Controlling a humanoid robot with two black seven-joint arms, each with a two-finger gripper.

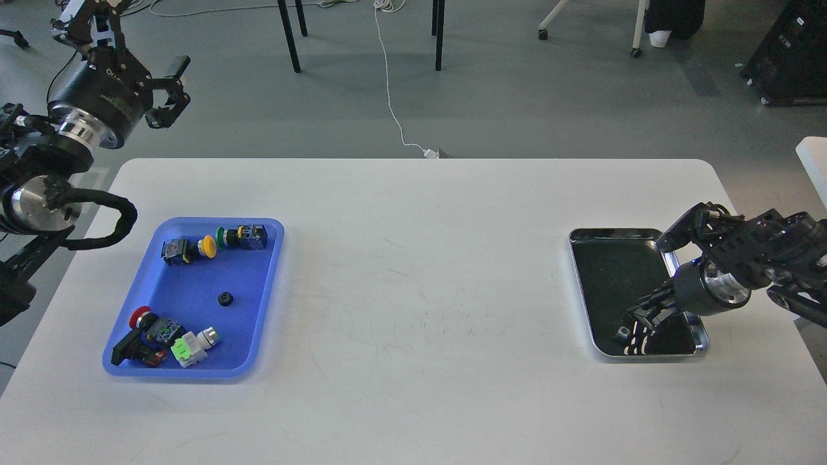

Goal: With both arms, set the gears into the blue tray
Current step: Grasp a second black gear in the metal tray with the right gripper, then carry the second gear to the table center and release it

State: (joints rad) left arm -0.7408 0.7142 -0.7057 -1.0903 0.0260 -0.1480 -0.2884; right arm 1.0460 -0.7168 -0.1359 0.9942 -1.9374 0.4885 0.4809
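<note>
Counter [413,310]: white, rounded corners, carries both trays.
Blue tray [261,294]: rectangular blue plastic, left side; holds colour-capped push-button switches [190,248] plus one small black toothed gear [225,298] near centre.
Steel tray [585,284]: shiny, dark bottom, right side.
Right fingers [636,326]: dipped into steel tray, prob. reaching for a gear; can't tell if closed.
Left fingers [169,90]: raised beyond counter, apart, holding nothing.

Bare table [413,290] between both trays; push-button switches [187,248] crowd the blue tray [261,303] ends, leaving its middle free

Blue tray [258,284] matt plastic; steel tray [578,284] glossy.
</note>
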